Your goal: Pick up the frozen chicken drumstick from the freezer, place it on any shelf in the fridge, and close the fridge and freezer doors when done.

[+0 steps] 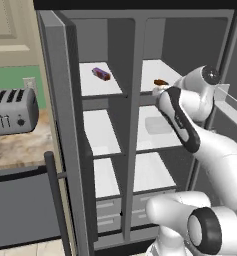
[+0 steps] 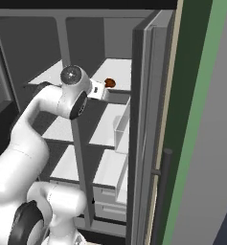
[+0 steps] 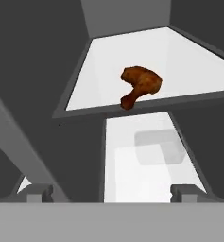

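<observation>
White-armed gripper point(image 3: 111, 191) hangs with jaws spread wide and empty before the fridge point(image 1: 160, 125) (both doors open); beyond it the brown chicken drumstick point(image 3: 141, 85) lies at the top shelf's point(image 3: 193, 66) front edge.

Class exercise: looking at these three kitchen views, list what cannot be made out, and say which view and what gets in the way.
- Purple item on the freezer shelf, left base view: too small to identify.
- Chicken drumstick, left base view: partly hidden by the arm.
- Fridge drawers, right base view: partly hidden by the door.
</observation>
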{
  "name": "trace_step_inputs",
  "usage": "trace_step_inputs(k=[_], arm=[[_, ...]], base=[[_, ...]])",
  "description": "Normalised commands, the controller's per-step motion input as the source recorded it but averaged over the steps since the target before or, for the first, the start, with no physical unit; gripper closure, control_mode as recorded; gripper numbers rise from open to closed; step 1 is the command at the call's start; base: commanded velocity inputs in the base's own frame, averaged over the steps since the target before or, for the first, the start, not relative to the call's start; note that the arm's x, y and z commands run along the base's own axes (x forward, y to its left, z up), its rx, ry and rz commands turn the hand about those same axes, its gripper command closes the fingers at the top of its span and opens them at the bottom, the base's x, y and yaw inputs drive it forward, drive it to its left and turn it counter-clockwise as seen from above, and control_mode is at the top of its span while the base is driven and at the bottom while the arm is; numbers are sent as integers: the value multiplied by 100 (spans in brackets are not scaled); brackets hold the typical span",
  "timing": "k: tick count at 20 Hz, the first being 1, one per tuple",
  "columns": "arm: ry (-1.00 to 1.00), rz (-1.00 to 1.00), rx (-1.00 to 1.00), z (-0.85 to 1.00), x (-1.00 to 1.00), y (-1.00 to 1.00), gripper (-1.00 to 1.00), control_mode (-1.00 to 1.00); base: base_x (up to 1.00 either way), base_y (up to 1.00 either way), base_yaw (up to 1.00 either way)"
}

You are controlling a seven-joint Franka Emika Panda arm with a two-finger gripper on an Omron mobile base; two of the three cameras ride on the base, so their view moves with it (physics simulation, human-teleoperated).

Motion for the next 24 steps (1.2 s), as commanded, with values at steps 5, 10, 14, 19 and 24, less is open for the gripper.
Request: trace_step_inputs(k=[5,10,14,19,24], arm=[[0,0,-2,0,-56,53,-100,-100],[0,0,-2,-2,-42,36,-100,-100],[0,0,0,-13,-26,8,-100,-100],[1,0,0,-15,-8,2,-100,-100],[6,0,0,-8,0,0,-100,-100]], base=[[0,0,0],[0,0,0],[0,0,0],[0,0,0],[0,0,0]])
